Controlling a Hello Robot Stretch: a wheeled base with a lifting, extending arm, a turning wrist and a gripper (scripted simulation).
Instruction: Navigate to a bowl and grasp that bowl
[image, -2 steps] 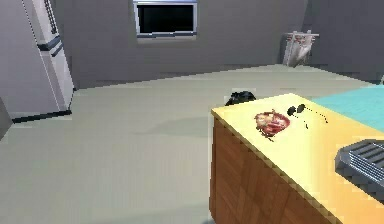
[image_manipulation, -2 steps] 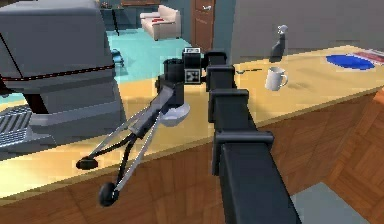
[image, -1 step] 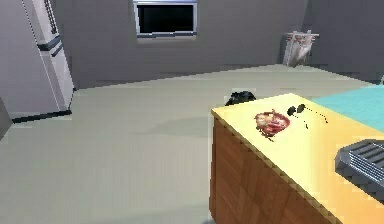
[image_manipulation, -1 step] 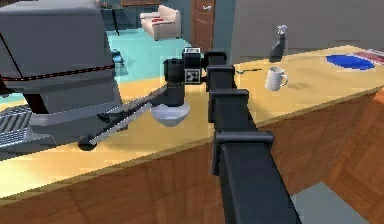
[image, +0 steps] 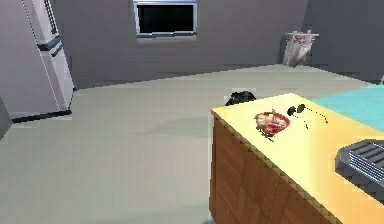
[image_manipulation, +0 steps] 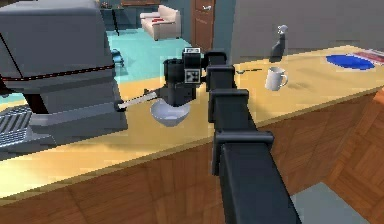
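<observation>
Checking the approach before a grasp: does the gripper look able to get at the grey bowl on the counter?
Probably yes: the gripper is right at the bowl, with nothing between them. The grey appliance close beside the bowl might crowd the approach.

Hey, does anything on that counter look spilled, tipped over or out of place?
Nothing stands out. The grey bowl, white mug and blue plate all sit upright on the wooden counter, with no spills.
</observation>
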